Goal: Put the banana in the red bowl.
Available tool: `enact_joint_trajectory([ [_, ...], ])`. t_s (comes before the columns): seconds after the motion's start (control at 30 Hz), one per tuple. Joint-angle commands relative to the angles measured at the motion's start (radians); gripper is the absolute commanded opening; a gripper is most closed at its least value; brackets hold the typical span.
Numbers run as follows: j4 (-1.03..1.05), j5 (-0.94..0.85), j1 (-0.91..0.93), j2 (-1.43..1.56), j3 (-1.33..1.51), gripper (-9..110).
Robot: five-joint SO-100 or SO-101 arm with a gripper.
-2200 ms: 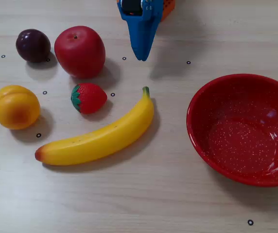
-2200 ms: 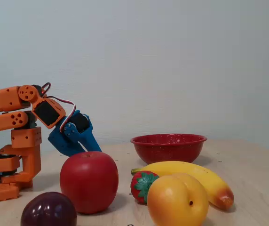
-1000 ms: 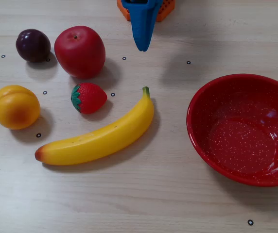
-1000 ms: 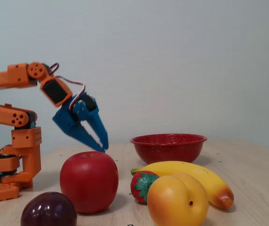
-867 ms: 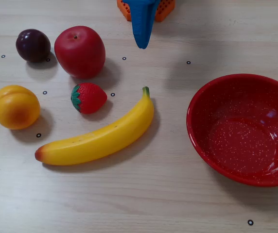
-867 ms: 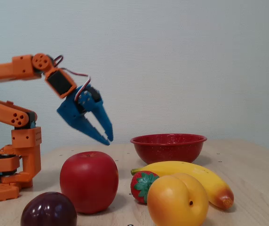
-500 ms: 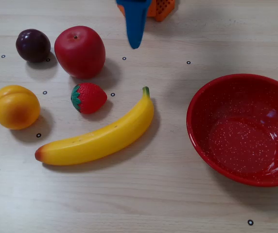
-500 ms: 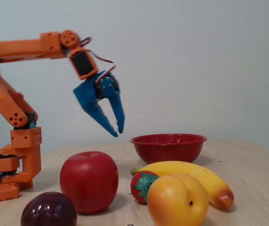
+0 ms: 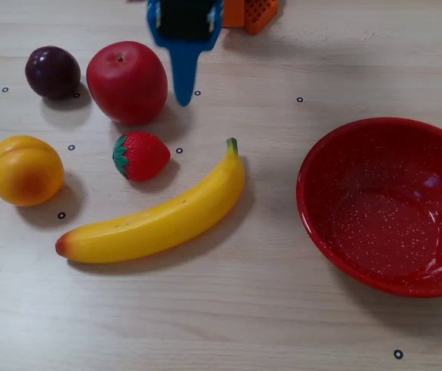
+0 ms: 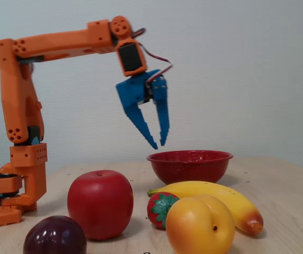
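Banana [image 9: 159, 216] lies flat on the worktop [image 9: 229, 309], centre-left of the top-down fixed view, green stem up-right, orange end lower-left. Nothing touching it. Bowl [image 9: 387, 205] sits at right, empty, well apart from the banana.

Neighbours: strawberry [image 9: 141, 155] just above the banana's middle, peach [image 9: 25, 170] at far left, apple [image 9: 127, 82] and plum [image 9: 52, 72] in the upper left.

Change: over the last couple of seconds the arm [image 10: 61, 42] has lifted from a folded pose near its base and reached out. Pincer [image 10: 159, 143] now hangs high in the side fixed view, tips down, well above the fruit. In the top-down view it has swung from top centre toward the left, tip now beside the apple [image 9: 184, 97].

Pincer state: slightly parted, gap between the tips visible from the side, holding nothing.

Read: approach phase only, no grasp yet. It probably needs to open wider, then descend onto the banana's mid-section. Strawberry sits close, so a nudge is possible.
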Motion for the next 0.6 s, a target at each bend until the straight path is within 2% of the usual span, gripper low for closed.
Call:
enact_joint_trajectory([
  [0.0, 0.097, 0.293, -0.015, -0.058, -0.222, 0],
  [0.17, 0.229, 0.385, -0.031, -0.344, -0.531, 2],
  [0.3, 0.252, 0.433, -0.054, -0.511, -0.703, 17],
  [0.4, 0.264, 0.489, -0.060, -0.601, -0.796, 22],
  [0.5, 0.259, 0.517, -0.074, -0.673, -0.856, 36],
  [0.57, 0.261, 0.540, -0.078, -0.709, -0.881, 38],
])
